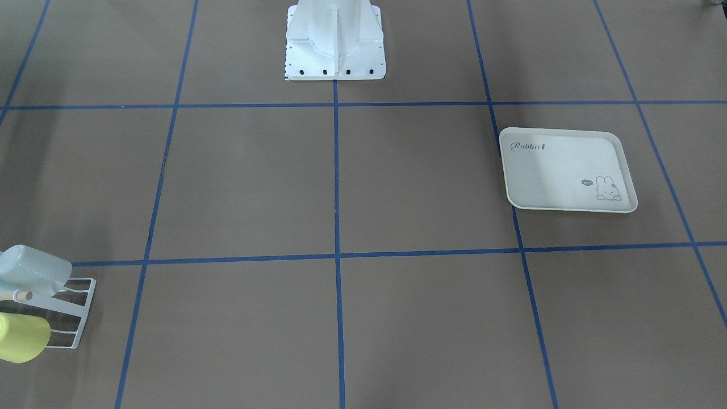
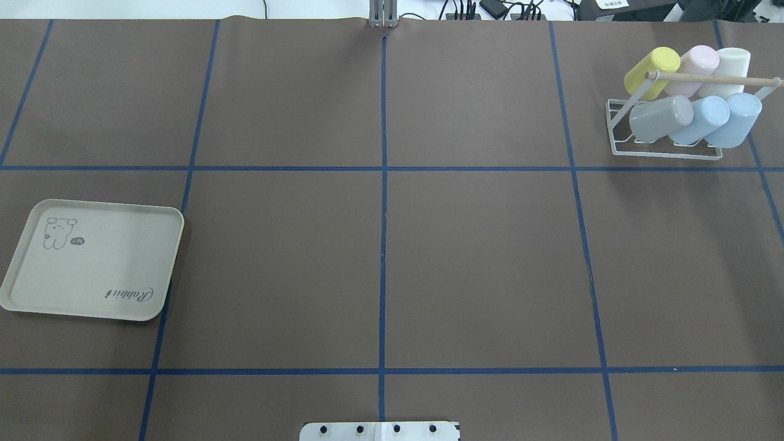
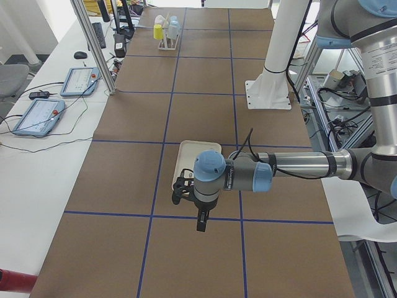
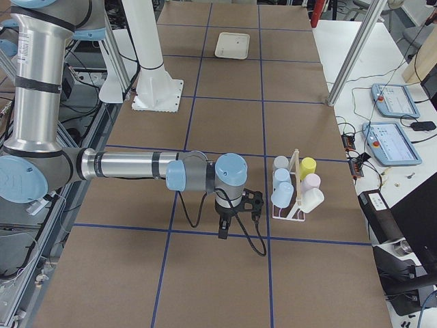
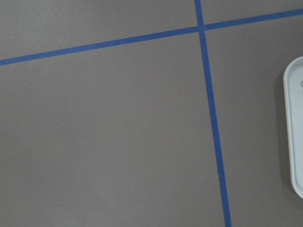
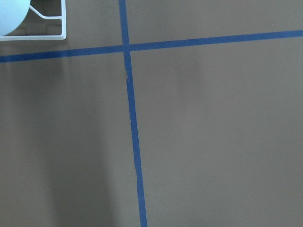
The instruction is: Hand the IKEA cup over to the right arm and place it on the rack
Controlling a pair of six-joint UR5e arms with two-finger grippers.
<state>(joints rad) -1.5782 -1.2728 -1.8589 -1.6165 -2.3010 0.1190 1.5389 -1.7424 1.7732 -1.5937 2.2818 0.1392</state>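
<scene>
The white robot base (image 2: 380, 430) sits at the bottom middle edge of the view from above. The brown table (image 2: 478, 263) spreads out from it, cut into big squares by blue tape lines (image 2: 383, 245). A little farther up, at the left edge, lies the cream tray (image 2: 98, 269) with a rabbit drawn on it. Its left corner almost meets the edge of the frame. A wide stretch of brown cover and tape lies between the tray and the rack.

Far off, in the upper right corner, stands the white wire rack (image 2: 667, 155), close to the table's far edge and its right edge. A wooden stick (image 2: 713, 78) runs across its top. Six cups lean on the rack, tipped over. The nearer row has the grey cup (image 2: 661, 118), the blue cup (image 2: 704, 118) and the second blue cup (image 2: 738, 119). Behind the stick are the yellow cup (image 2: 652, 72), the pink cup (image 2: 695, 64) and the white cup (image 2: 729, 64). I cannot tell which cup is the one for the job.

The arms show only in the side views. The left gripper (image 3: 201, 225) hangs pointing down in the lower middle, in front of the tray's near end. The right gripper (image 4: 222, 232) hangs in the lower middle, near the rack's left side but not touching it. I cannot tell whether either gripper's fingers are spread or pressed together.
</scene>
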